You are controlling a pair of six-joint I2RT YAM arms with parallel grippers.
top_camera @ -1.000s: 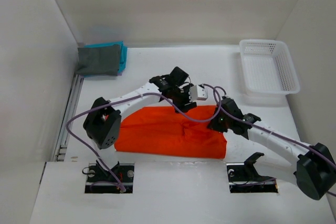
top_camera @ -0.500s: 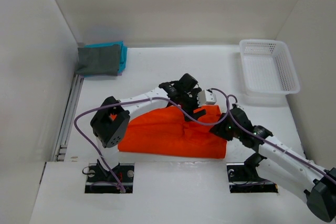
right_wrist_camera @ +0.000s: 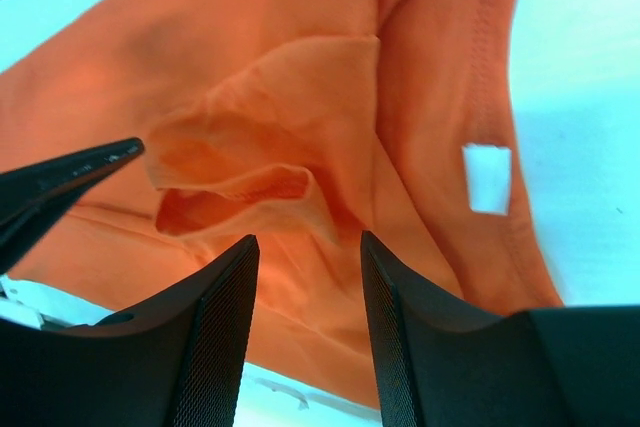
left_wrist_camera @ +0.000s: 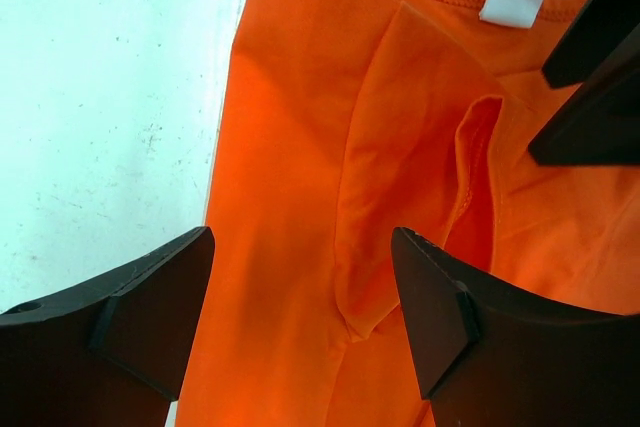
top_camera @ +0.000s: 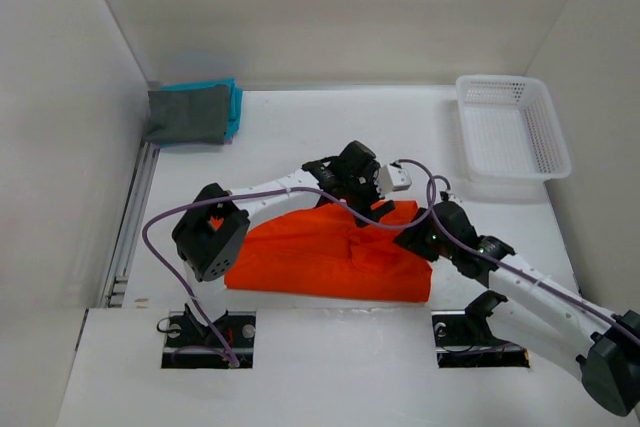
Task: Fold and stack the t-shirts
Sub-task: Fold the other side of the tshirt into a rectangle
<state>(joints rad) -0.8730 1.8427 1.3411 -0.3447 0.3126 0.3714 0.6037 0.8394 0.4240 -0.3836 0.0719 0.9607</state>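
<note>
- The orange shirt (top_camera: 320,257) lay near the front edge of the table (top_camera: 300,137), between the two arm bases, partly folded into a long band.
- Over the last second the left arm had closed in on its far right part. The cloth there had stayed a rumpled ridge.
- The left gripper (left_wrist_camera: 300,247) hung over that ridge with its jaws apart and nothing between them. The neck label (left_wrist_camera: 510,8) showed just beyond.
- The right gripper (right_wrist_camera: 308,247) was likewise spread and empty, poised above a loose sleeve opening (right_wrist_camera: 235,202).
- The dark grey shirt (top_camera: 187,114) sat folded on the teal shirt (top_camera: 232,97) in the far left corner, well apart from the work.
- The white basket (top_camera: 513,127) stood at the far right.
- Judgement: two shirts were stacked. The orange fold was unfinished, and the sleeve likely needed tucking before any transfer.
</note>
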